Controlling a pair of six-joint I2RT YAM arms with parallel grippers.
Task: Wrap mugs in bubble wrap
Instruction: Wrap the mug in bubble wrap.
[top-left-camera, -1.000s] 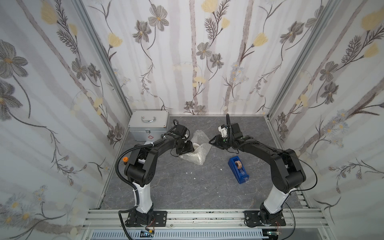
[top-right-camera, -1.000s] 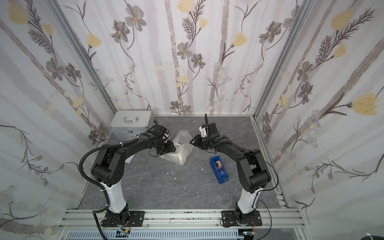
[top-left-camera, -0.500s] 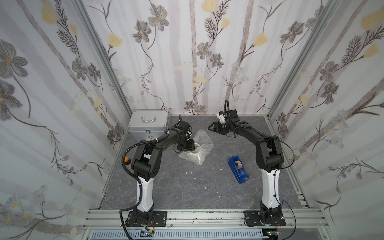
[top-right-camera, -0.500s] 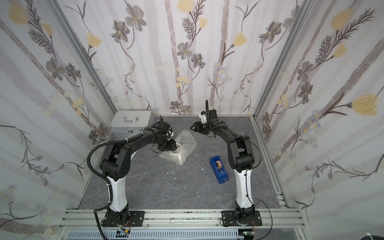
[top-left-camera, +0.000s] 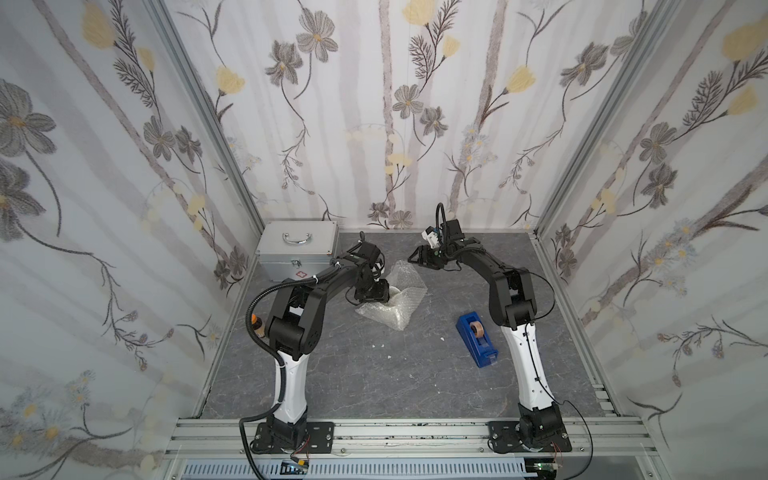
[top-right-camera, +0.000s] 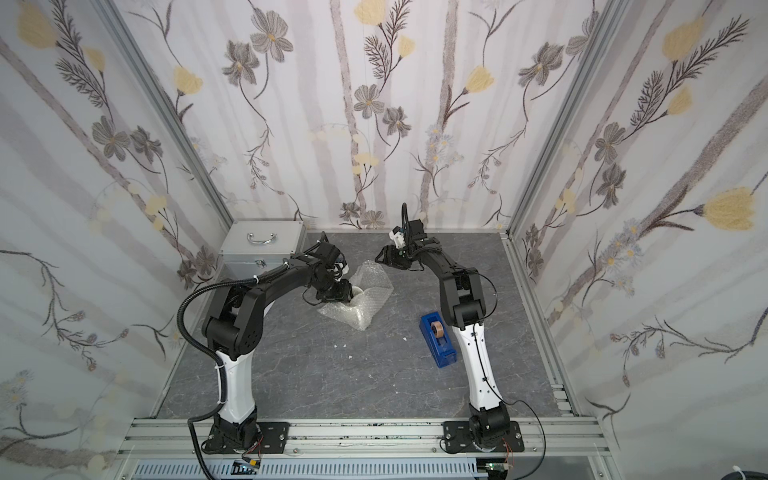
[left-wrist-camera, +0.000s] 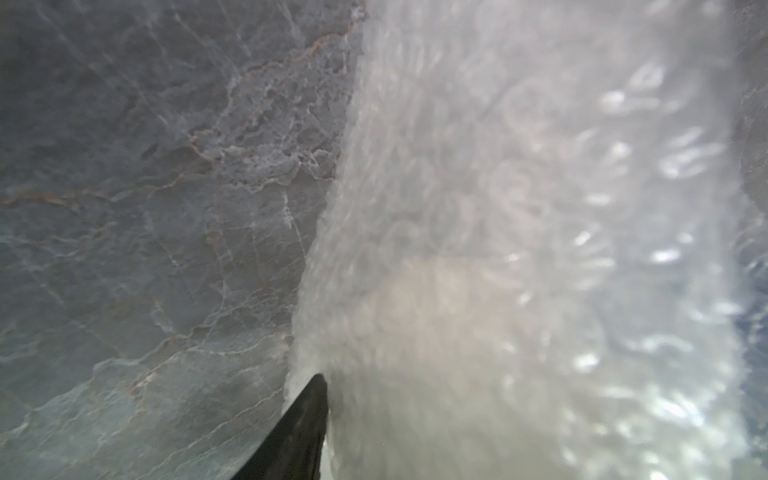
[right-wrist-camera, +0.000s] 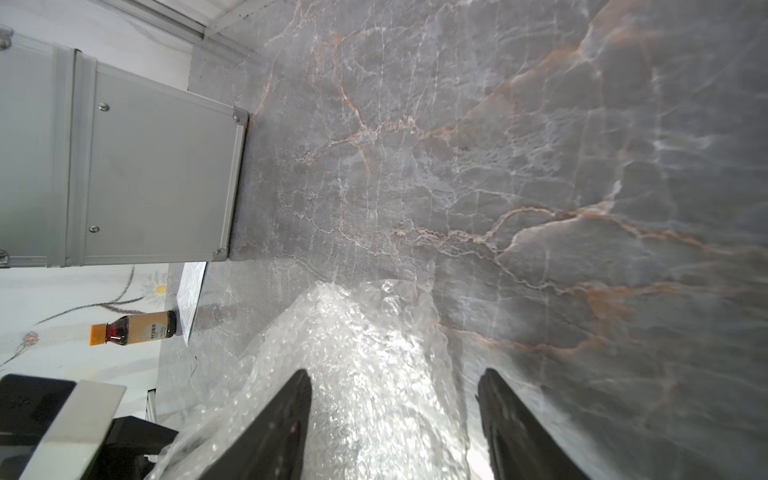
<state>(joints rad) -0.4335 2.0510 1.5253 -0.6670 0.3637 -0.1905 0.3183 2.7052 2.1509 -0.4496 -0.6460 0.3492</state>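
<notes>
A: Status of bubble wrap (top-left-camera: 392, 297)?

B: A clear, whitish sheet dotted w/ small air cells is seen crumpled on the grey marble table (top-left-camera: 374, 374), approx. mid-table toward the rear wall. One flap is stood up in a peak; the rest is spread flat toward the front. Glare is picked up on the bubbles in the right wrist view (right-wrist-camera: 353, 353).

A: Mug?

B: A cream, rounded mass (left-wrist-camera: 436, 332) is seen through the wrap in the left wrist view; blurred, so handle and orientation can't be told. A white patch is also visible at the wrap's left edge in a top view (top-right-camera: 356, 288).

A: Left gripper (top-left-camera: 376, 293)?

B: It is pressed against the wrap's left side. Only one finger (left-wrist-camera: 299, 419) is shown, against the wrap; apart or clamped can't be told.

A: Right gripper (right-wrist-camera: 395, 415)?

B: Jaws are spread apart, nothing clamped; it is held above the raised flap, w/ the wrap seen between and beneath the fingers.

A: Other items?

B: A blue tape dispenser (top-left-camera: 477, 340) is laid right of the wrap, well apart. A silver case (top-left-camera: 297, 251) is placed in the rear left corner.
</notes>
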